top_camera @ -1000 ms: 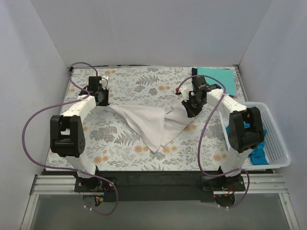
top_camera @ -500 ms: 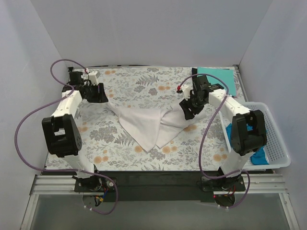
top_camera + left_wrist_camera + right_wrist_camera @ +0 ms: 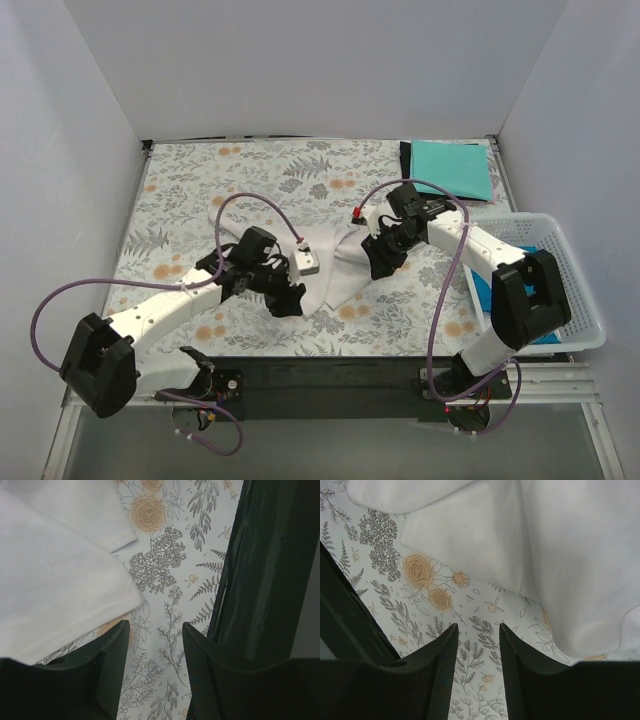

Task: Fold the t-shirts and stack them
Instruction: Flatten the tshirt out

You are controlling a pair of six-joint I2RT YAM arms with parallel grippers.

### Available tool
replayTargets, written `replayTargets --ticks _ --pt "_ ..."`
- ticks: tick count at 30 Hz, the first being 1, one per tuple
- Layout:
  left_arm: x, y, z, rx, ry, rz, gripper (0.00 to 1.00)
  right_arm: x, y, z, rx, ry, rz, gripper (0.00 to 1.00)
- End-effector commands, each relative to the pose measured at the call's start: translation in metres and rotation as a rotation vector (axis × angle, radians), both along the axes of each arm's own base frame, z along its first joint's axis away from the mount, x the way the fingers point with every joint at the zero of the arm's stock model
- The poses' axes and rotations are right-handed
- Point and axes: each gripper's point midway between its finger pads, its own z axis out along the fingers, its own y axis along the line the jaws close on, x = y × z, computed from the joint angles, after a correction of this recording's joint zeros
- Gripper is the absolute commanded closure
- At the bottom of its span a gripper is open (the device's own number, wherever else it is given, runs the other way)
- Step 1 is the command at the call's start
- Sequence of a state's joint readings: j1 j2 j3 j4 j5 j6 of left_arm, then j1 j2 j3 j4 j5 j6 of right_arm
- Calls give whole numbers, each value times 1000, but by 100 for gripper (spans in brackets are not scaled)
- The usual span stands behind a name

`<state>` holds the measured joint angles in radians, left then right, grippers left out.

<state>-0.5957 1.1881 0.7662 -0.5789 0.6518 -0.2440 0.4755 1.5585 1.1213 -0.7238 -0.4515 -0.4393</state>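
Observation:
A white t-shirt lies crumpled in the middle of the floral table cloth. My left gripper hovers at its near edge, open, with only patterned cloth between the fingers; in the left wrist view the white t-shirt fills the upper left. My right gripper is open at the t-shirt's right edge; in the right wrist view the white t-shirt lies just beyond the fingertips. A folded teal t-shirt rests on a dark one at the far right corner.
A white lattice basket stands off the table's right side with a blue t-shirt in it, partly behind my right arm. The table's dark near edge runs close to the left gripper. White walls enclose three sides.
Both grippers have opened and let go of the white t-shirt, which still lies crumpled. The left arm swung from the far left to the t-shirt's near edge; the right gripper moved slightly nearer.

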Motion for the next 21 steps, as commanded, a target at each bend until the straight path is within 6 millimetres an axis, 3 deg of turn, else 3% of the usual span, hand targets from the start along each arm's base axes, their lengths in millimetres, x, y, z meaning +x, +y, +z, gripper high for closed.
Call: replayTargets --ticks 1,6,10,17,21 --pt "17 -20 -5 44 -193 -1 55 3 18 3 69 21 -21 56" --pt "21 -42 -28 117 -280 -18 54 10 31 -8 80 61 -39 58" --pt "28 -45 -46 178 -307 -27 55 14 38 -14 85 74 -42 58" --pt "22 -29 -86 296 -252 -16 57 17 45 -44 44 103 -32 57" --pt "7 -6 -104 383 -201 -32 69 20 37 -70 -28 118 -53 54"
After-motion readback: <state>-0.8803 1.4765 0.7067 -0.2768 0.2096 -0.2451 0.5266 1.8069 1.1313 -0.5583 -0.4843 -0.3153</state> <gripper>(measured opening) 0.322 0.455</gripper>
